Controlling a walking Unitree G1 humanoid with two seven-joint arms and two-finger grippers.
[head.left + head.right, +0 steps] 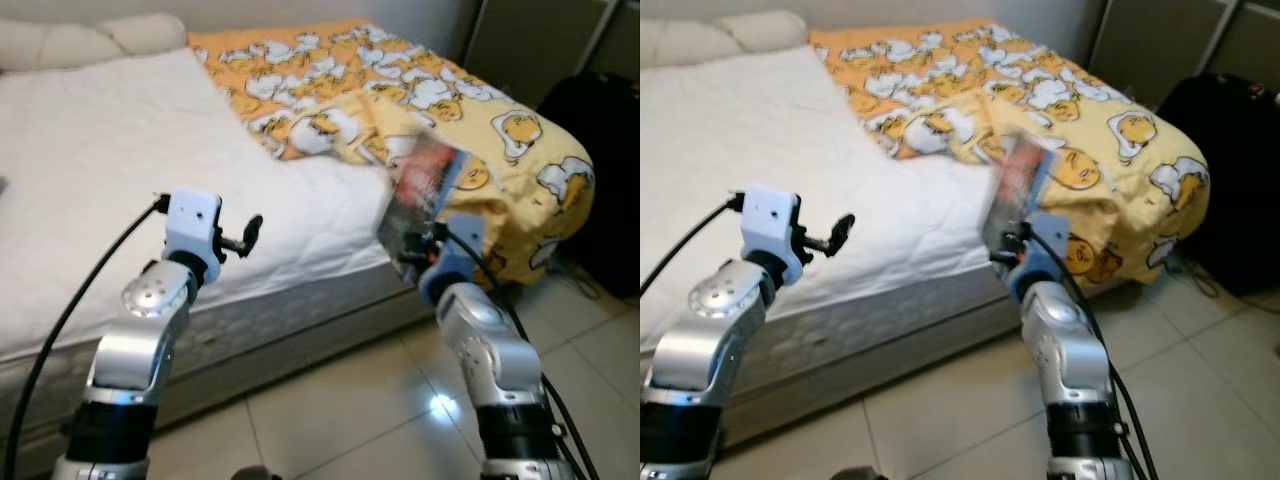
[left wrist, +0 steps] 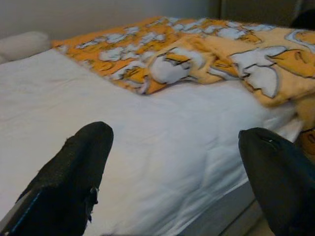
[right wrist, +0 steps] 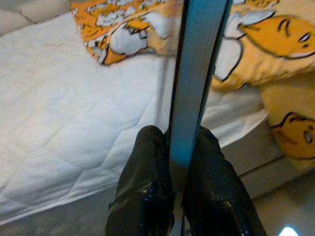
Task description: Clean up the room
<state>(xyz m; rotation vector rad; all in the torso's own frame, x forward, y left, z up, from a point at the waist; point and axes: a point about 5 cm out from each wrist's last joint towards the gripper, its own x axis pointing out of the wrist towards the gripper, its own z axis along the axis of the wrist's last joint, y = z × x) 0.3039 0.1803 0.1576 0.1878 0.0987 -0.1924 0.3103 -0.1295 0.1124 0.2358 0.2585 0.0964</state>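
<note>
My right gripper is shut on a thin book with a dark red cover, held upright near the bed's front edge; the right wrist view shows its blue spine clamped between the two black fingers. My left gripper is raised over the white mattress and stands open with nothing between its fingers. A yellow and orange duvet with a cartoon print lies crumpled across the far right part of the bed.
White pillows lie at the head of the bed. A black bag stands on the tiled floor to the right of the bed, with cables beside it. A dark cabinet is behind.
</note>
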